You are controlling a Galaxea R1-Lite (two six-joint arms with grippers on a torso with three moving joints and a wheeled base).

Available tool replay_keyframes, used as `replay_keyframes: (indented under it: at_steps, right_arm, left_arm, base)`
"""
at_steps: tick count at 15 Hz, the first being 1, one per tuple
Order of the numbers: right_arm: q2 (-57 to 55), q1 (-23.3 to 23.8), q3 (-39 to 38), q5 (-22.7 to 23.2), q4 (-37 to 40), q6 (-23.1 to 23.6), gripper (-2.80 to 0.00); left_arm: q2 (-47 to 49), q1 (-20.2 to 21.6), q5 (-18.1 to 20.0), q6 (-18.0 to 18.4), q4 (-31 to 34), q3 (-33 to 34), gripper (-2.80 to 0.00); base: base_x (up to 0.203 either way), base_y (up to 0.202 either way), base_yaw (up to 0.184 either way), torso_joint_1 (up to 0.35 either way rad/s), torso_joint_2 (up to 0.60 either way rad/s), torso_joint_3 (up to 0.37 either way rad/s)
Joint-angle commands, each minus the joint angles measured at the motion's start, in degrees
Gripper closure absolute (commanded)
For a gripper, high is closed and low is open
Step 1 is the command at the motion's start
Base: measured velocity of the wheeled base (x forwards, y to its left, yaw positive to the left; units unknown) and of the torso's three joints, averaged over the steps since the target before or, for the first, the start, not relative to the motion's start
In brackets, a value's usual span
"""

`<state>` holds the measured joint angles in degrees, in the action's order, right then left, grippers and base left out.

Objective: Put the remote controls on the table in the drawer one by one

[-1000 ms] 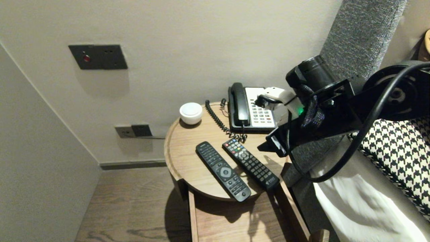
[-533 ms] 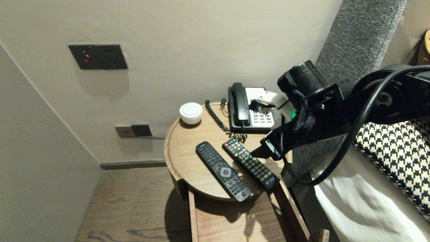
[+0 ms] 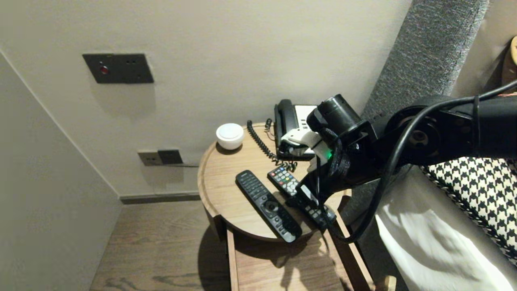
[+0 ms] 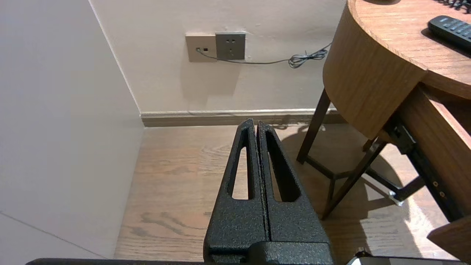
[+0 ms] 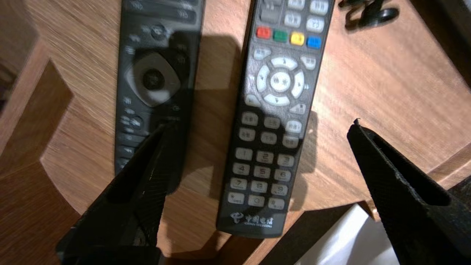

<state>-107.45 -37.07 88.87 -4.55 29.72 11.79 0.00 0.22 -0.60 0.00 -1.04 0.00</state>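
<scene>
Two black remotes lie side by side on the round wooden table [image 3: 218, 190]. The one with coloured buttons [image 3: 282, 178] [image 5: 272, 121] lies nearer the bed; the plainer remote [image 3: 267, 205] [image 5: 154, 77] lies beside it. My right gripper [image 3: 307, 194] [image 5: 260, 125] hangs open just above the lower half of the coloured-button remote, one finger on each side of it, holding nothing. The arm hides that remote's middle in the head view. Down beside the table, my left gripper [image 4: 256, 123] is parked shut and empty above the wooden floor.
A black and white desk phone [image 3: 288, 121] with a coiled cord stands at the table's back, a small white round dish [image 3: 229, 135] to its left. An open drawer [image 3: 262, 266] juts out below the table. The bed with a houndstooth pillow [image 3: 476, 178] borders the right.
My right arm has swung left and down, from beside the phone to over the coloured-button remote. The remotes and my left arm have not moved.
</scene>
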Motion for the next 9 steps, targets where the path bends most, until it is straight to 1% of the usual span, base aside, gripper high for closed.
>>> replay_keyframes:
  at_steps: [1, 4, 6, 9]
  right_arm:
    - [-0.5, 0.7, 0.0, 0.0, 0.2, 0.1, -2.8]
    - [-0.5, 0.7, 0.0, 0.0, 0.2, 0.1, -2.8]
    - [-1.8, 2.1, 0.8, 0.2, 0.1, 0.1, -2.8]
    - [-2.2, 2.3, 0.9, 0.2, 0.1, 0.1, -2.8]
  left_arm:
    - [0.0, 0.0, 0.0, 0.0, 0.0, 0.0, 0.0]
    - [0.0, 0.0, 0.0, 0.0, 0.0, 0.0, 0.0]
    - [0.0, 0.0, 0.0, 0.0, 0.0, 0.0, 0.0]
    - [0.0, 0.0, 0.0, 0.0, 0.0, 0.0, 0.0]
  base:
    - [0.0, 0.0, 0.0, 0.0, 0.0, 0.0]
    - [0.0, 0.0, 0.0, 0.0, 0.0, 0.0]
    - [0.0, 0.0, 0.0, 0.0, 0.0, 0.0]
    - [0.0, 0.0, 0.0, 0.0, 0.0, 0.0]
